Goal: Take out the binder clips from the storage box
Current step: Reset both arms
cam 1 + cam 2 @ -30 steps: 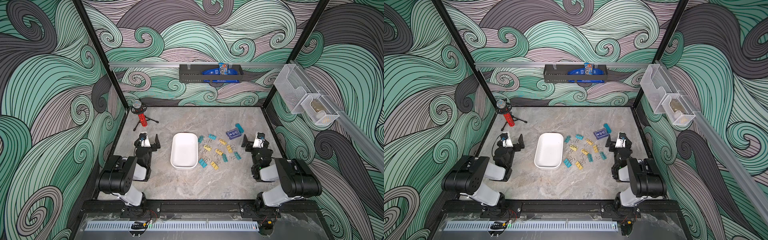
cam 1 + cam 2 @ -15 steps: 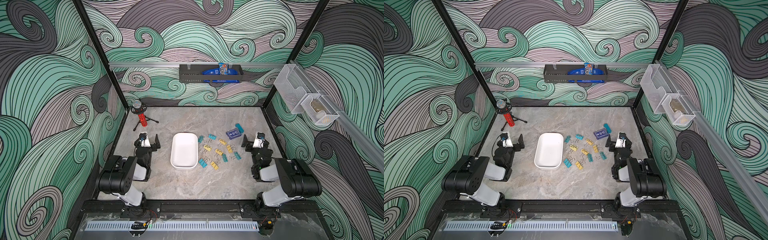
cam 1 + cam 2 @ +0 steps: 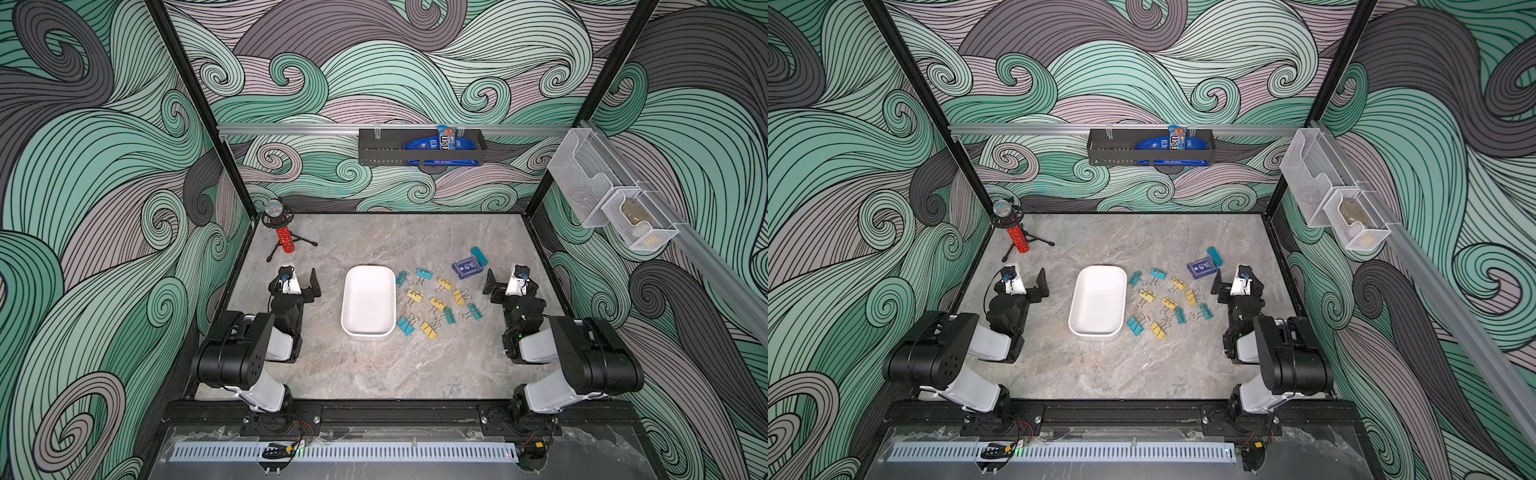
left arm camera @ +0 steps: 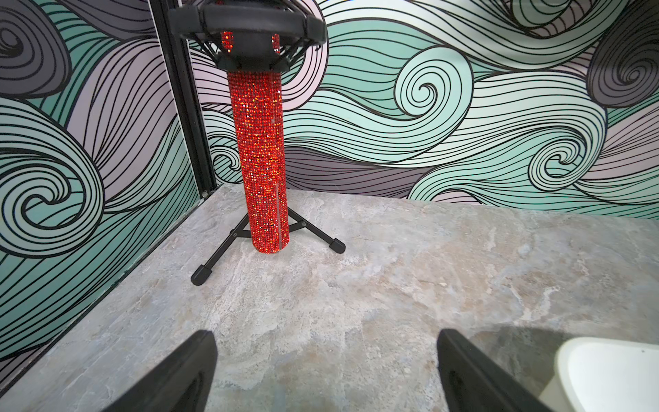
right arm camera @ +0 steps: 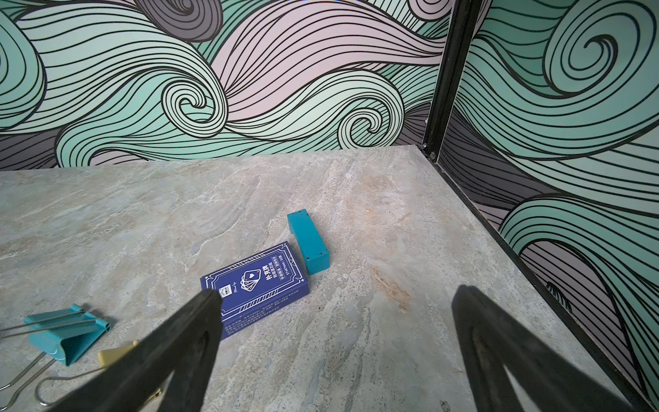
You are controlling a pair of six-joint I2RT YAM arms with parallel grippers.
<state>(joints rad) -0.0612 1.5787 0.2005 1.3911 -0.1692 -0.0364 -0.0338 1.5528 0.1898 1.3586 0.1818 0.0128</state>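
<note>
in both top views the white box [image 3: 368, 305] [image 3: 1098, 301] sits mid-table, apparently empty, its long side running from the robot's edge toward the back wall. the clips [image 3: 437, 302] [image 3: 1169, 302] lie scattered on the table just to its right, wire handles pointing every which way. the left gripper [image 3: 300, 277] and right gripper [image 3: 509, 280] rest low at either side, both spread wide and holding nothing. the left wrist view shows that gripper's [image 4: 326, 335] jaws apart over bare stone, facing a red microphone [image 4: 262, 160], with a box corner [image 4: 606, 371] beside one jaw. the right wrist view shows the right gripper [image 5: 337, 294] gaping, near a card pack [image 5: 255, 285] and teal block [image 5: 308, 242]. the job looks done; a careless sweep by the right arm could snag a handle and drag clips around.
</note>
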